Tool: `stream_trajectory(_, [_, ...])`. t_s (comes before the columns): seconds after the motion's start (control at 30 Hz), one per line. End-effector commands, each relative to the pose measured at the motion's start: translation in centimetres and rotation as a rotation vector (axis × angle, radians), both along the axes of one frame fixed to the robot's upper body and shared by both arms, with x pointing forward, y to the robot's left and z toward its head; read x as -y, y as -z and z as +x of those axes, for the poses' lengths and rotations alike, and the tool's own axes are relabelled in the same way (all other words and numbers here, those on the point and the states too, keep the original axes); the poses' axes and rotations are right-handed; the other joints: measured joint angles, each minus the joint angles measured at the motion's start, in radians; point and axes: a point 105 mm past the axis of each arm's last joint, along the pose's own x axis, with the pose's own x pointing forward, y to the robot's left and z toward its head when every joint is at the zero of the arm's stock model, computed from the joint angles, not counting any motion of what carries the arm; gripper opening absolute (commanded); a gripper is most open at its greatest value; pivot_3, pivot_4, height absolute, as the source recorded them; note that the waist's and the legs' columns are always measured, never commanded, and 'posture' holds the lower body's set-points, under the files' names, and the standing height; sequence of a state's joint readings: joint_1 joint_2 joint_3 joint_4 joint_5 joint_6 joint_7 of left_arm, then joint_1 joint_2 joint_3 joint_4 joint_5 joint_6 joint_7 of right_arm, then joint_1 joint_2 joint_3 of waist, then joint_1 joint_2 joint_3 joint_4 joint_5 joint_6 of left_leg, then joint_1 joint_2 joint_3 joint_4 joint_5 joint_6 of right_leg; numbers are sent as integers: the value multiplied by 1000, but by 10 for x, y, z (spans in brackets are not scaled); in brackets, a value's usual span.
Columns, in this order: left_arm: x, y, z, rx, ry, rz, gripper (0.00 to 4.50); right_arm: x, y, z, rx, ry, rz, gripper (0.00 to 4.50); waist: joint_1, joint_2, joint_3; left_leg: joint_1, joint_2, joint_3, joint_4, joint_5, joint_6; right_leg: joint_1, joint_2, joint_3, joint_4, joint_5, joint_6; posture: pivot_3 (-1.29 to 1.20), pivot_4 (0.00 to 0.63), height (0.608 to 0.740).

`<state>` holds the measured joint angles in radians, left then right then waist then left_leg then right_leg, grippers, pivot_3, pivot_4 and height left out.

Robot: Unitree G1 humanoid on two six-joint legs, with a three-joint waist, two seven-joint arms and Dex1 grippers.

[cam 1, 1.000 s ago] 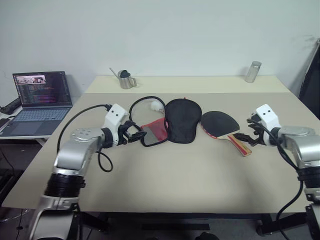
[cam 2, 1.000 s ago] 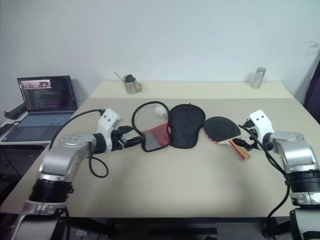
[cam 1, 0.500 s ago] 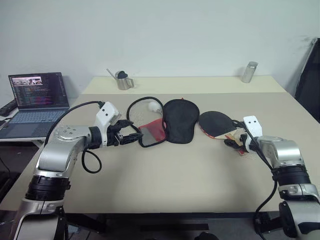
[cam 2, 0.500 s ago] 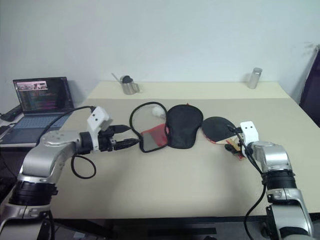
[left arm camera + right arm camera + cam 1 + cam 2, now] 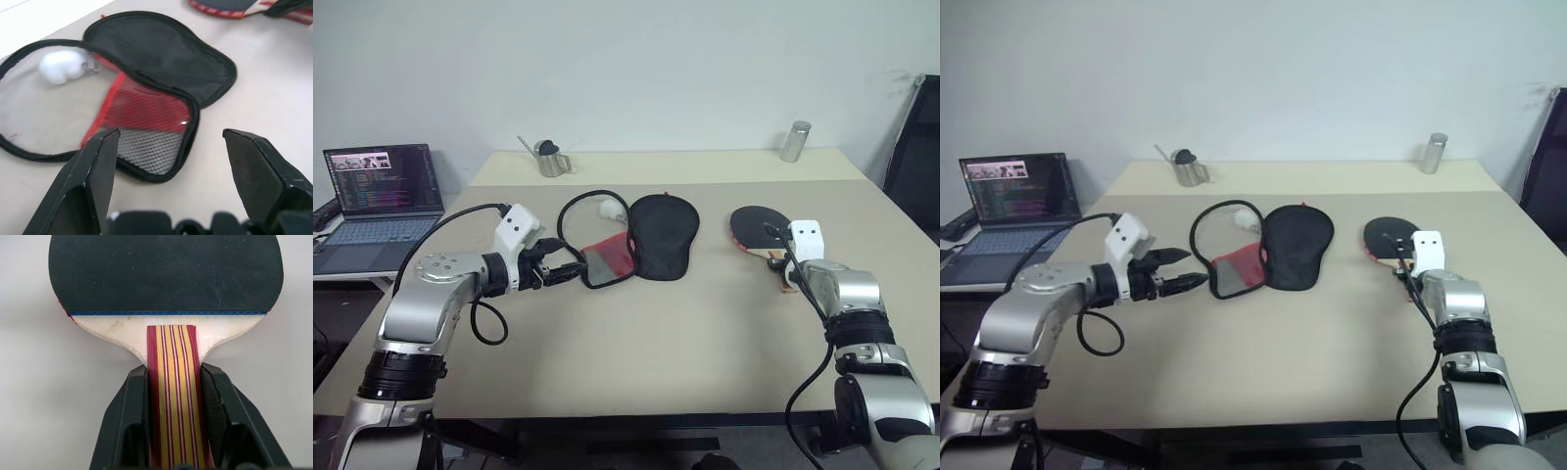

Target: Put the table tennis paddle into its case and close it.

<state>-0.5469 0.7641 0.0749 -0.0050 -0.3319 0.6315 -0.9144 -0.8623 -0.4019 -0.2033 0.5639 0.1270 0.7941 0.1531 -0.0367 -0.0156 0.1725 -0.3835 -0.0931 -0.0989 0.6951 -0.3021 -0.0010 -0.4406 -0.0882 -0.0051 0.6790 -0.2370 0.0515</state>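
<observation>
Progress first: early going, with the paddle not yet in the case and no zipping begun. Left gripper point(image 5: 570, 273) hovers with its jaws spread wide and empty, and just ahead of them the case point(image 5: 636, 240) lies unzipped and splayed flat on the tabletop point(image 5: 636, 343), black half beside the red mesh half, a small white ball point(image 5: 608, 209) sitting on the clear panel. Well off to the right, the right gripper point(image 5: 172, 387) has its jaws clamped on the striped handle of the table tennis paddle point(image 5: 166, 276), the black face stretching out ahead of them, apparently resting on the tabletop. Left to do, by my reading: carry the paddle over, slide it in, fold the cover, zip it. Count: one paddle, one case, one ball, two grippers.
</observation>
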Motion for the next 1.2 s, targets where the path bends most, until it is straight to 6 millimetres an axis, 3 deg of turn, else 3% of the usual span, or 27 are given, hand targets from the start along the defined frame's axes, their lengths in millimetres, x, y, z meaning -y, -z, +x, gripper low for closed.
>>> stream_trajectory(0.03, [-6, -13, 0, 50, -20, 3, 3678, -20, -62, 13, 192, -6, 41, 1088, -8, 0, 0, 0, 0, 0, 0, 0, 0, 0, 0, 1, 0, 0, 0, 0, 150, 740])
stream_trajectory(0.23, [-10, -12, 3, 53, -42, 2, 3678, -79, -122, 26, 321, -67, 153, 1087, -20, 0, 0, 0, 0, 1, -2, 0, 0, -1, 1, 6, -1, 0, 0, 0, 150, 740])
stream_trajectory(0.37, [-14, -12, 2, 54, -63, 0, 3678, -141, -149, 30, 374, -157, 211, 1087, -22, 1, 0, 0, 1, 1, -3, 0, 0, -3, 1, 6, -1, 0, 0, 0, 150, 740])
stream_trajectory(0.47, [-15, -11, 0, 52, -73, 2, 3678, -191, -141, 32, 345, -223, 238, 1087, -22, 1, 0, 0, 0, 1, -4, 0, 0, -2, 1, 6, -1, 0, 0, 0, 150, 740])
stream_trajectory(0.57, [-14, -10, -3, 52, -78, -2, 3678, -222, -117, 32, 282, -241, 212, 1087, -24, 0, 0, 1, 0, 1, -4, 0, 0, -2, 1, 7, -1, 0, 0, 0, 150, 740])
stream_trajectory(0.77, [-15, -6, -11, 40, -99, 3, 3678, -243, -70, 31, 188, -228, 163, 1087, -17, 1, 0, -1, -1, -1, -4, 0, 0, -2, 1, 6, -3, 0, 0, 0, 150, 740])
stream_trajectory(0.93, [-13, -5, -17, 34, -107, 4, 3678, -247, -44, 27, 119, -215, 139, 1087, -25, 1, 0, -1, 0, 0, -5, 0, 0, -2, 1, 6, -4, 0, 0, 0, 150, 740])
stream_trajectory(1.2, [-12, -3, -23, 26, -118, 10, 3678, -233, -31, 29, 96, -133, 99, 1087, -46, 1, 0, 1, 0, 1, -9, 1, -2, -3, 2, 8, -4, 0, 0, 0, 150, 740])
